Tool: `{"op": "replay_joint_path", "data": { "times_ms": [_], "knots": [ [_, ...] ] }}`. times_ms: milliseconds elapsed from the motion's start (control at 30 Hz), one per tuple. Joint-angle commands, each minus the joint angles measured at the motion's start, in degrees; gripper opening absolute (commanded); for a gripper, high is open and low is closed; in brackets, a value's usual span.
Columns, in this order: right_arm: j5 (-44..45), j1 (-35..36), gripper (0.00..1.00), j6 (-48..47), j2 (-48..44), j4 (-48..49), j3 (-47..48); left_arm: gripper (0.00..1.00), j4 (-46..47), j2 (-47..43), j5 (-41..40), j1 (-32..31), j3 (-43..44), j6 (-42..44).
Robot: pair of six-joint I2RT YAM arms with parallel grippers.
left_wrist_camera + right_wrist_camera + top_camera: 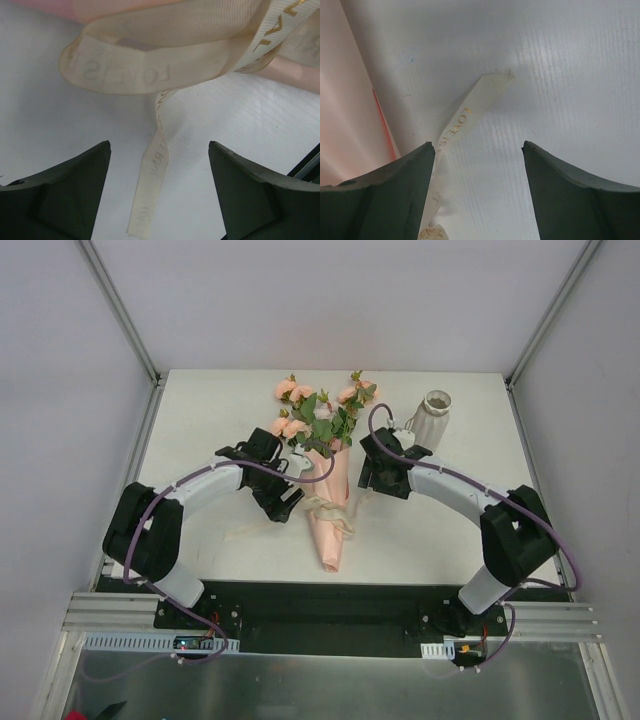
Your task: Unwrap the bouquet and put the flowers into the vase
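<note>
Both gaping wide and empty, left gripper (159, 150) and right gripper (478, 147) are flanking the pale-pink paper-cone rose bouquet (328, 510) lying tip-nearward, each straddling a cream ribbon tail (150, 195).

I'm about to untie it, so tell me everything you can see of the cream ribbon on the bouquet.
The cream ribbon is a flat, woven-looking band with faint gold lettering. It is tied around the middle of the pink paper cone, which lies on the table, with a broad loop at the knot. Loose tails trail onto the table: one runs between the fingers of the open left hand, another lies in front of the open right hand. Neither hand grips it.
</note>
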Motion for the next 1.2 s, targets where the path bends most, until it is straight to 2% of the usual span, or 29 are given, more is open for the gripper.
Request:
{"op": "replay_joint_path", "data": {
  "times_ms": [0,200,300,333,400,433,533,700,833,1000,1167],
  "knots": [
    [-0.61,0.64,0.74,4.27,2.97,0.31,2.39,0.73,2.74,1.80,-1.59,-2.56,-1.20,0.88],
    [-2.63,0.65,0.74,7.26,6.67,2.42,2.48,0.63,6.60,3.30,-2.38,-3.62,-1.91,-0.35],
    [-4.03,0.73,0.74,8.58,7.81,4.43,2.48,0.41,7.75,4.70,-3.52,-3.71,-1.73,-0.62],
    [-4.21,0.73,0.74,9.02,8.08,4.88,2.66,0.25,8.18,5.05,-3.87,-3.62,-1.82,-0.79],
    [-4.39,0.73,0.74,9.46,8.87,5.50,3.01,0.11,9.68,4.97,-5.10,-3.62,-2.17,-1.32],
    [-4.56,0.65,0.74,9.72,9.13,5.67,3.27,0.00,10.12,4.79,-5.46,-3.71,-2.34,-1.50],
    [-5.00,0.73,0.73,10.34,10.54,5.41,4.24,0.00,10.74,4.27,-6.07,-3.62,-2.52,-1.94],
    [-5.27,0.73,0.65,12.88,12.73,2.96,4.85,0.00,10.83,2.08,-5.72,-3.62,-2.96,-2.64],
    [-4.30,0.73,0.51,14.56,13.79,-1.00,6.09,0.00,10.74,-0.12,-6.07,-3.62,-3.14,-2.46],
    [-3.25,0.73,0.43,15.00,14.41,-3.28,6.61,0.00,10.56,-2.76,-5.81,-3.62,-3.31,-2.38],
    [-3.33,0.64,0.25,15.00,15.55,-5.04,7.93,0.00,9.60,-4.08,-5.81,-3.62,-3.31,-2.11]
  ]
}}
